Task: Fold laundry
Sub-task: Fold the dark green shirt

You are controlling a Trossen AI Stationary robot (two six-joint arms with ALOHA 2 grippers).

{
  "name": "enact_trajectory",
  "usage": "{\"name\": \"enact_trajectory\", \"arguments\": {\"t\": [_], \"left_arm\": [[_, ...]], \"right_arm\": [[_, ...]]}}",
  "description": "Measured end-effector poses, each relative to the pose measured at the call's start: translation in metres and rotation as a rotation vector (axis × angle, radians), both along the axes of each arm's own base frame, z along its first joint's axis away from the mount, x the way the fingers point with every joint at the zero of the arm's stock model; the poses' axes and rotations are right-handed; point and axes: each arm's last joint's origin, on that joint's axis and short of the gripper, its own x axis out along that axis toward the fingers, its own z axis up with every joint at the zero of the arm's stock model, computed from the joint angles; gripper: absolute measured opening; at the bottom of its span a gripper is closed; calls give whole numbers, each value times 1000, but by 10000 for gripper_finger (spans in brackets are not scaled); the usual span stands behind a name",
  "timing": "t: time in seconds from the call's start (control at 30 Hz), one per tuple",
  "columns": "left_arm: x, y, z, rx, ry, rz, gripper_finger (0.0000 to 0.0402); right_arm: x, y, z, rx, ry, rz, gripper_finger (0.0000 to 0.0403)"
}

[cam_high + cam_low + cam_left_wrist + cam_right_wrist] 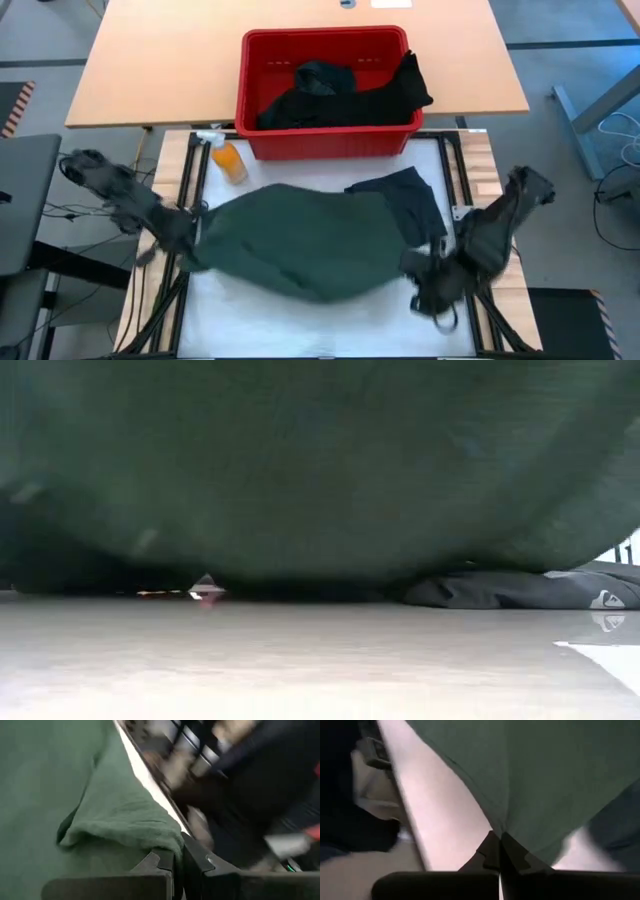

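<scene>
Green shirt [300,242] stretched above the mat [300,320], just in front of the red basket [325,140]. Black garment [410,200] beside it, basket-side right. Left gripper [177,860] pinched on the shirt's left edge, right gripper [500,851] clamped on its right edge.

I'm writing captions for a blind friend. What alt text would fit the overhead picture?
Seen from above, two dark robot arms hold a green garment stretched between them over a white table, the left pincer and right pincer each shut on one end. A black garment lies beside it, and a red basket of dark clothes and an orange bottle sit behind.
</scene>
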Motion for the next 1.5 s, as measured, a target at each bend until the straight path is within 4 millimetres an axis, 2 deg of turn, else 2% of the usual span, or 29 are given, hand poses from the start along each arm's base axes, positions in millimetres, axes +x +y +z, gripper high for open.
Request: {"name": "enact_trajectory", "arguments": {"t": [0.07,0.13,0.2,0.27,0.4,0.53,0.63,0.73,0.9,1.07,1.17,1.27,1.37,1.43,1.5], "left_arm": [[6,-9,-23,-31,58,-84,0],[11,-18,-40,-59,86,-125,0],[12,-24,-49,-75,88,-147,0],[11,-27,-50,-70,67,-150,0],[5,-24,-42,-55,38,-40,0],[-6,-16,-52,4,146,99,0],[-10,-13,-59,38,232,173,0],[-13,-13,-62,42,292,199,0],[-19,-13,-69,53,421,213,0],[-22,-13,-70,62,441,210,0],[-22,-13,-70,59,445,209,0],[-22,-13,-70,63,441,207,0],[-22,-13,-70,68,434,209,0],[-22,-13,-70,68,433,210,0],[-22,-13,-70,71,429,211,0]], "right_arm": [[-6,20,-13,32,19,-76,13],[-11,31,-22,48,60,-150,13],[-8,36,-28,64,102,-163,13],[-1,34,-31,60,119,-149,13],[22,-3,-26,-3,120,-169,13],[52,-48,-29,-50,189,-117,13],[73,-81,-45,-28,281,-90,13],[84,-109,-70,-11,399,-94,13],[91,-134,-104,-12,537,-77,17],[97,-152,-121,-37,600,-93,71],[93,-155,-117,-43,612,-85,110],[81,-152,-102,-89,601,-98,147],[69,-144,-84,-146,486,-171,178],[68,-128,-80,-114,315,-189,190],[73,-99,-84,-38,104,-116,194]]}}
